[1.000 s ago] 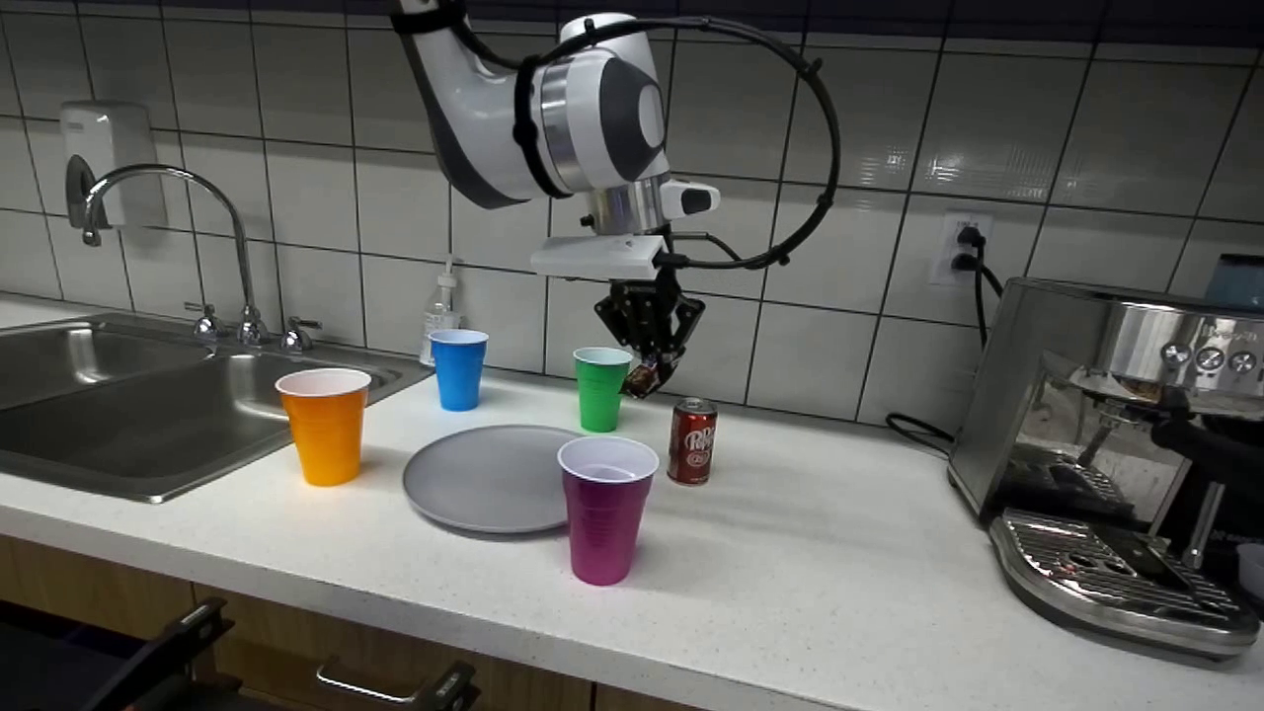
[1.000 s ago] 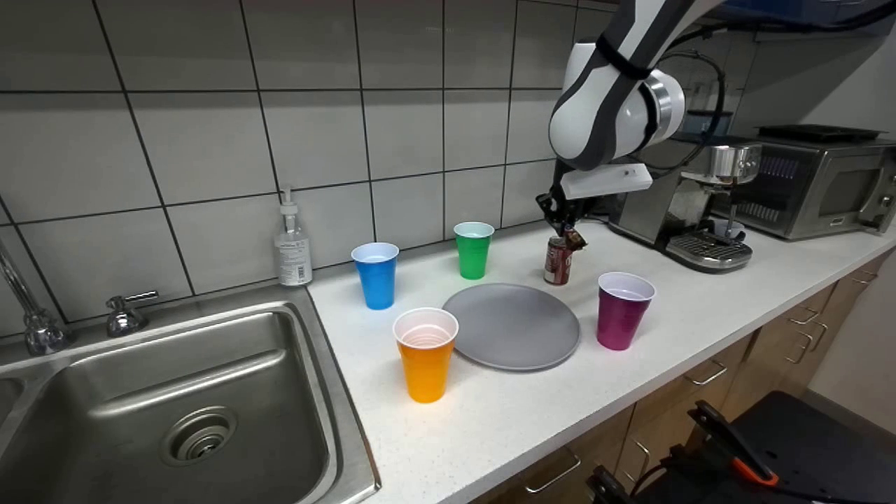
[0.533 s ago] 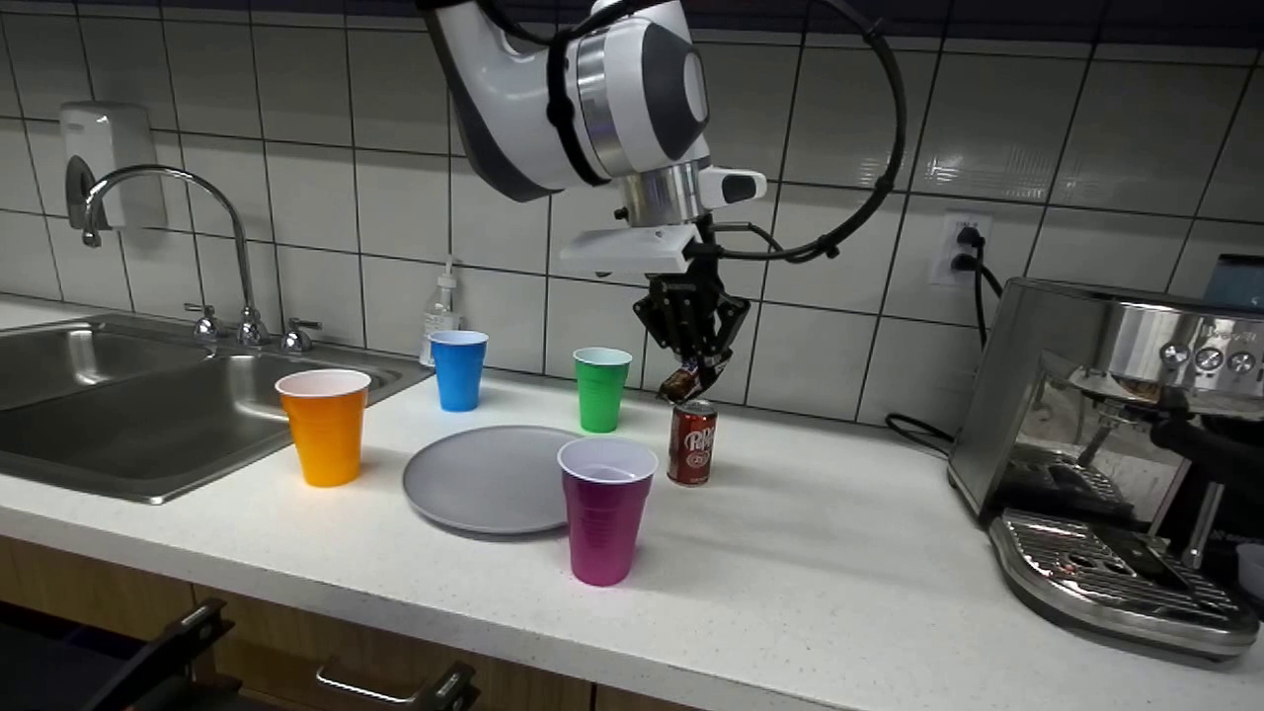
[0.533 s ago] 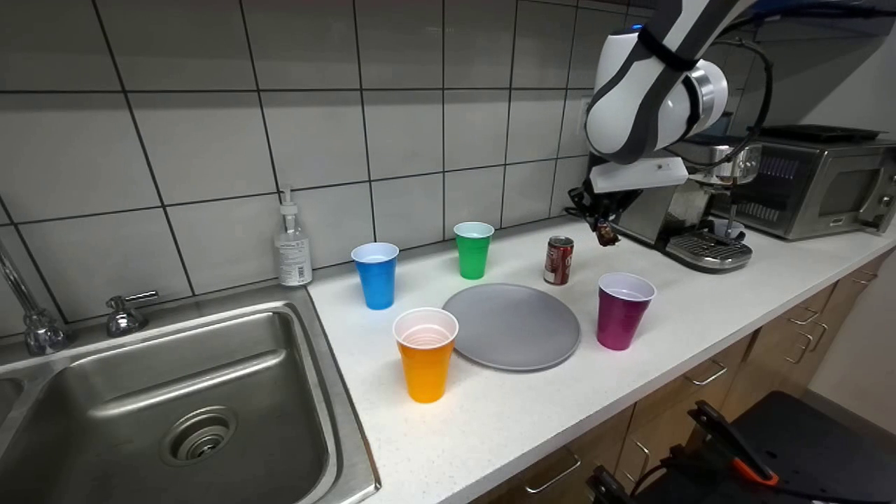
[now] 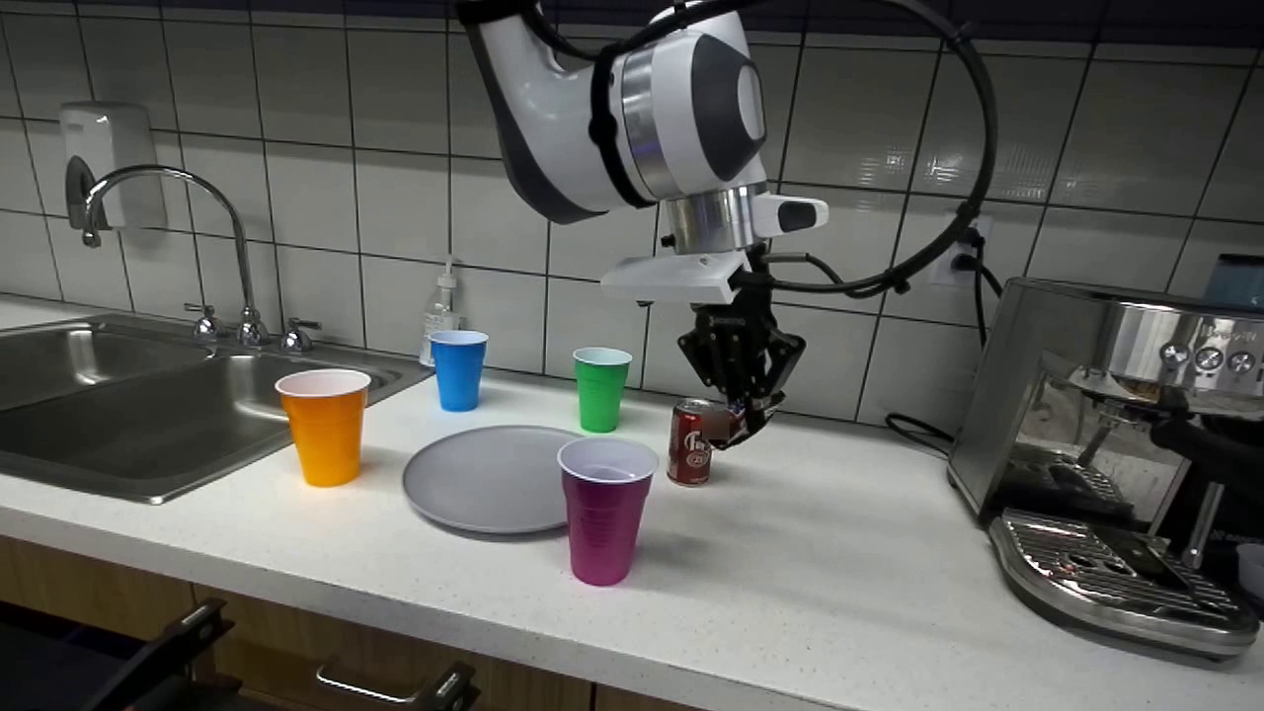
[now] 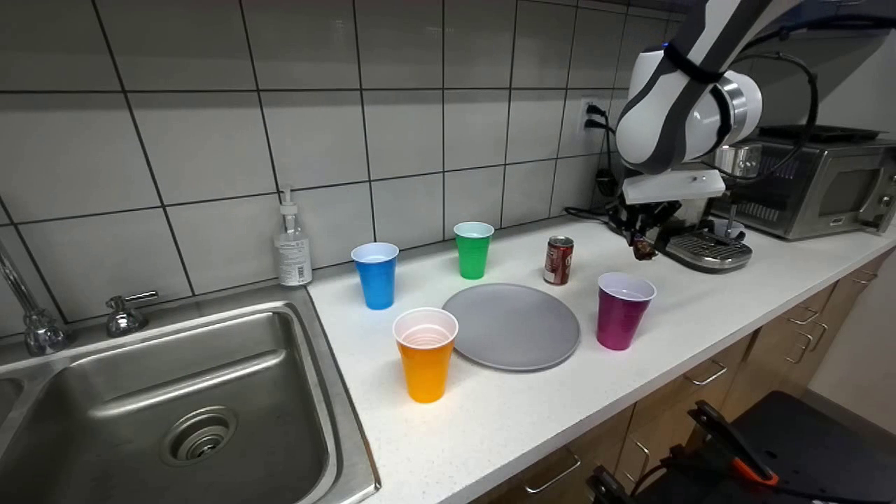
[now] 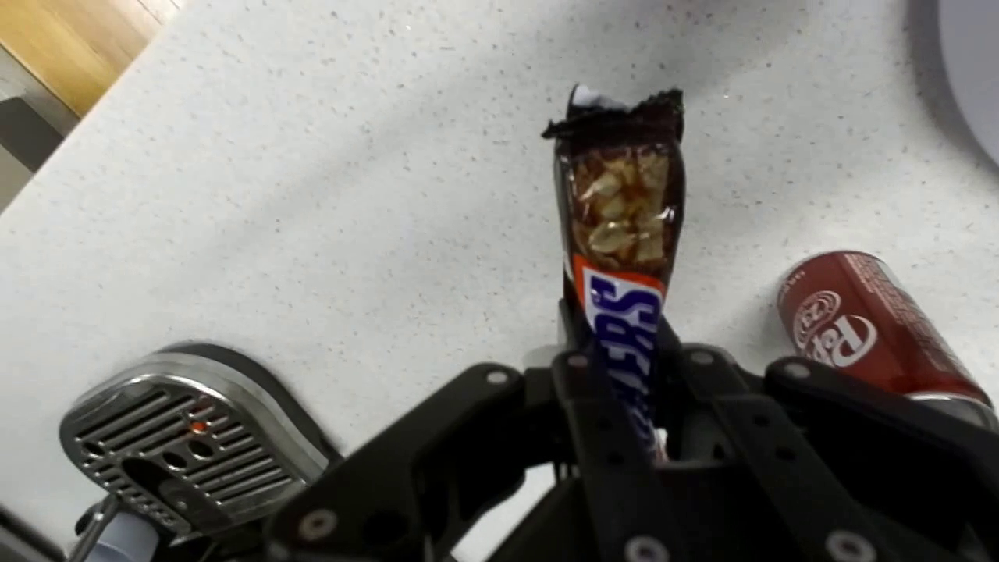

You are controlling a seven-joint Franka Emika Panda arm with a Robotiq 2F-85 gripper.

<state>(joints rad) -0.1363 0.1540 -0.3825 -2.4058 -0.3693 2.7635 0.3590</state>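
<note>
I had the white desk point(image 5: 839, 583) in frame, espresso machine point(image 5: 1086, 464) standing on it. Grey plate point(image 6: 514, 325) lay flat. My end effector point(image 7: 620, 336) hung above the desk, jaws nearly together, gripping. Purple cup point(image 5: 607, 518), orange cup point(image 5: 326, 434), blue cup point(image 5: 459, 373) and green cup point(image 5: 600, 393) stood upright around the plate. Red soda can point(image 6: 558, 260) stood near the plate, apart from my grip. Snickers bar point(image 7: 624, 211): I had it pinched, off the desk, between can and espresso machine, ragged wrapper end sticking out past the tips.
</note>
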